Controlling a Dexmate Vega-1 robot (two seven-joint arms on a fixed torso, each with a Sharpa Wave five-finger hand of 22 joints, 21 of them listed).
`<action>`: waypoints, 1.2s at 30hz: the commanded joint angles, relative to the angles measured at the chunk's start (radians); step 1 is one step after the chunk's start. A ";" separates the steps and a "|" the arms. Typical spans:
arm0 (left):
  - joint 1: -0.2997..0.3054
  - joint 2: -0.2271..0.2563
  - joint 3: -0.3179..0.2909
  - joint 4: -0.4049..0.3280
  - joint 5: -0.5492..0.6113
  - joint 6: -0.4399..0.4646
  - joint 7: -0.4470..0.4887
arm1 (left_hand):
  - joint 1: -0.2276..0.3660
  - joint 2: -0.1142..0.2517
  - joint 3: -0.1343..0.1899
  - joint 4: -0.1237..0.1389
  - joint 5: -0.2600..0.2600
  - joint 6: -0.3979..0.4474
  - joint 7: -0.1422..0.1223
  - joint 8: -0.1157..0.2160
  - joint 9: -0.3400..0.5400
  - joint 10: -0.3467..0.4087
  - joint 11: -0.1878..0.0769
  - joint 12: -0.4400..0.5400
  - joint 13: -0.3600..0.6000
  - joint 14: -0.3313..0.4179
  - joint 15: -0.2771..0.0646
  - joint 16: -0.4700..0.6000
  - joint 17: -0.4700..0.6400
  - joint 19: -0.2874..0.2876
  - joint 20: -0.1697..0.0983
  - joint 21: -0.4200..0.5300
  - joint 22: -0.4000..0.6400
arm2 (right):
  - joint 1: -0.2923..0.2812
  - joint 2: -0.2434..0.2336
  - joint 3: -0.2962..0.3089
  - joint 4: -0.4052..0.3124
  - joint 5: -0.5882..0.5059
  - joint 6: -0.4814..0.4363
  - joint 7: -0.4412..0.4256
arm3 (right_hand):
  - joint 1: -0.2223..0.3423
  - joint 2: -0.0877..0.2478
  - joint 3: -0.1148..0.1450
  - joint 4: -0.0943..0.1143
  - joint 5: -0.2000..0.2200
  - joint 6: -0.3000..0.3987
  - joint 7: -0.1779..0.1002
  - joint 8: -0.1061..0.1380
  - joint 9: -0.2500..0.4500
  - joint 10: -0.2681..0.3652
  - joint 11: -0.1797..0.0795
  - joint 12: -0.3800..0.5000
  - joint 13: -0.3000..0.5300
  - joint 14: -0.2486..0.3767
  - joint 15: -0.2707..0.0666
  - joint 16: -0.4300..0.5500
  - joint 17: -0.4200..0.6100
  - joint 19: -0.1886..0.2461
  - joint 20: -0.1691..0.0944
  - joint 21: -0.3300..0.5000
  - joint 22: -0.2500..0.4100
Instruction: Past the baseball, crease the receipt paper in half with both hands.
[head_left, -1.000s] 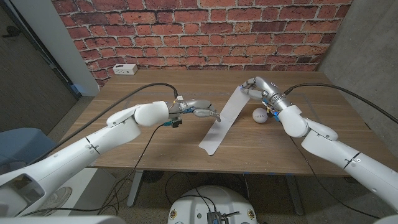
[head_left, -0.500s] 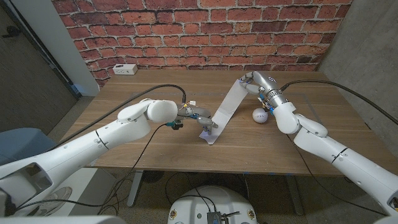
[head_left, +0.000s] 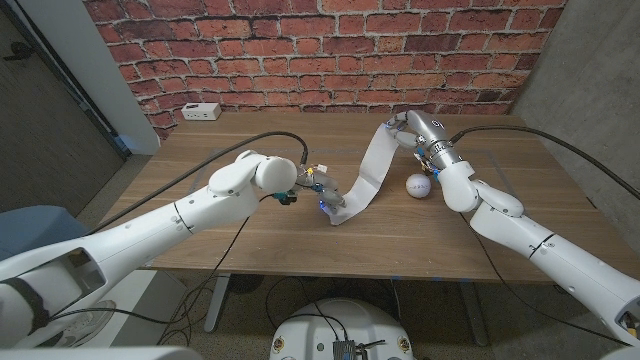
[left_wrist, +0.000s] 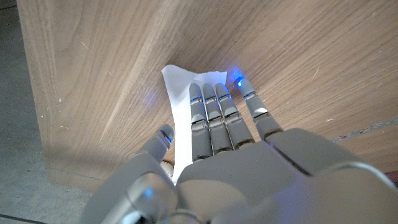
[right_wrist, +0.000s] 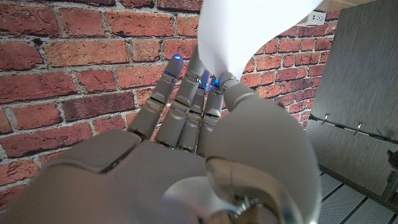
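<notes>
A long white receipt paper (head_left: 366, 176) runs from the table up into the air at mid-table. My right hand (head_left: 411, 130) pinches its far end and holds it raised above the wood; in the right wrist view the paper (right_wrist: 239, 31) sticks out between thumb and fingers (right_wrist: 180, 106). My left hand (head_left: 326, 195) presses the near end down on the table, with the fingers (left_wrist: 214, 118) lying on the paper (left_wrist: 183, 93). A white baseball (head_left: 418, 185) rests on the table just under the right wrist.
A small white box (head_left: 202, 111) sits at the table's far left corner by the brick wall. The wooden table (head_left: 230, 225) has bare wood around the paper. Black cables trail along both arms.
The left hand has come down onto the paper's near end and pins it. The right hand has lifted the far end higher and drawn it in, so the strip now bows.
</notes>
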 joint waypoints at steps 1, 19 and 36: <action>-0.043 -0.036 0.034 0.088 0.026 -0.002 -0.061 | -0.011 0.011 0.016 -0.003 -0.002 -0.077 -0.013 -0.001 0.001 -0.061 -0.013 -0.005 0.002 -0.058 -0.001 0.000 0.001 -0.031 0.005 -0.012 -0.003 | -0.054 -0.044 0.043 -0.063 0.054 0.028 0.027 | 0.001 -0.007 0.005 0.001 0.005 0.023 -0.001 0.003 0.005 0.009 -0.002 -0.003 0.004 -0.008 -0.050 -0.004 0.003 0.001 0.002 0.008 0.001; -0.059 -0.050 0.030 0.124 0.011 -0.054 -0.026 | -0.014 0.010 0.019 -0.004 -0.002 -0.086 -0.023 0.008 0.001 -0.069 -0.019 0.003 0.002 -0.066 -0.004 0.006 0.001 -0.044 0.004 -0.017 -0.004 | -0.115 -0.072 0.057 -0.107 0.316 0.042 0.281 | -0.023 -0.008 0.013 0.014 0.001 -0.017 -0.005 -0.020 0.004 -0.031 0.003 -0.028 0.001 -0.004 -0.012 -0.079 -0.075 0.052 0.002 0.061 0.000; -0.058 -0.057 0.040 0.101 0.042 -0.026 -0.036 | -0.013 0.015 0.027 -0.006 -0.001 -0.087 -0.029 0.012 0.001 -0.069 -0.023 0.009 0.002 -0.067 -0.008 0.009 0.000 -0.044 0.003 -0.018 -0.005 | -0.058 -0.063 0.035 0.062 0.661 0.209 0.585 | -0.557 -0.156 -0.268 0.258 0.012 -0.286 0.007 -0.250 -0.002 -0.202 0.104 -0.046 -0.036 -0.256 0.171 -0.357 -0.225 -0.149 0.134 0.020 -0.036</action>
